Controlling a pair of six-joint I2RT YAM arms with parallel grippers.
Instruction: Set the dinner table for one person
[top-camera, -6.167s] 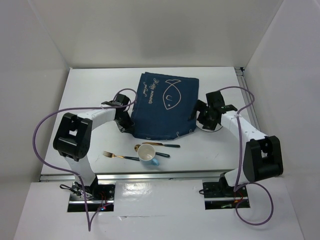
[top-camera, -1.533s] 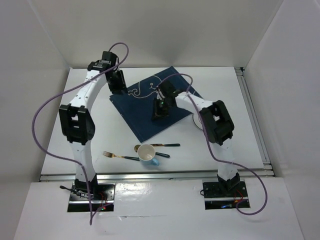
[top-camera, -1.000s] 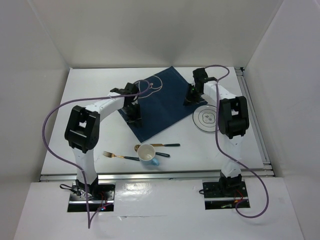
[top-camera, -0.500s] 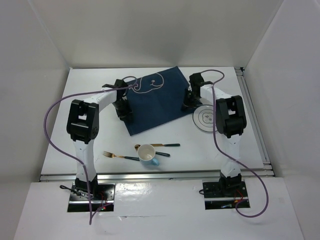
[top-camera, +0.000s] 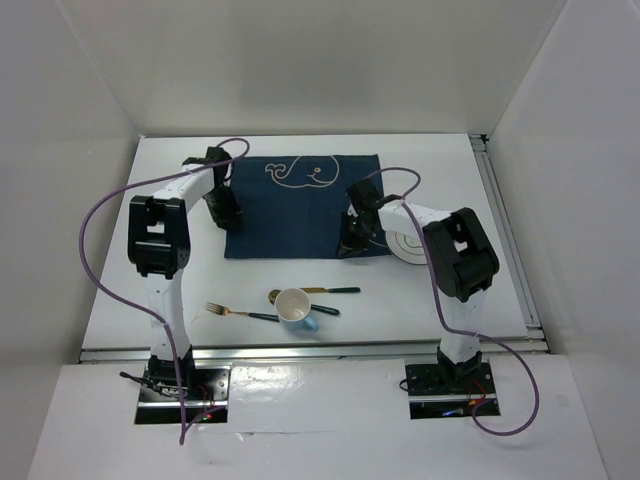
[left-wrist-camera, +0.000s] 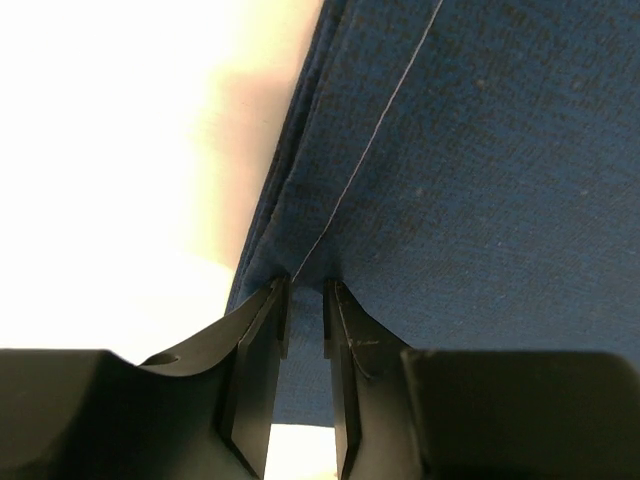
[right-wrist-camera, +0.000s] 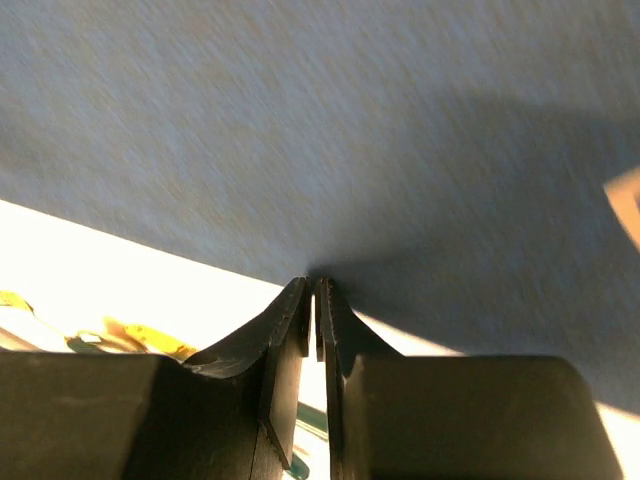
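the dinner table (top-camera: 470, 290) spans the whole work area under both arms, with the dark blue placemat (top-camera: 300, 210) lying flat on its far-centre part, whale drawing toward the far edge. the left gripper (left-wrist-camera: 305, 295) is clamped on the placemat's left edge. the right gripper (right-wrist-camera: 314, 290) is clamped on the placemat's near edge, right of its middle, short of a plate (top-camera: 412, 245).

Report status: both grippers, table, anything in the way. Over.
Left gripper shut on left edge of placemat; right gripper shut on its near edge, right of middle. Placemat flat on table. Right arm over plate; cup, cutlery nearer, off it.
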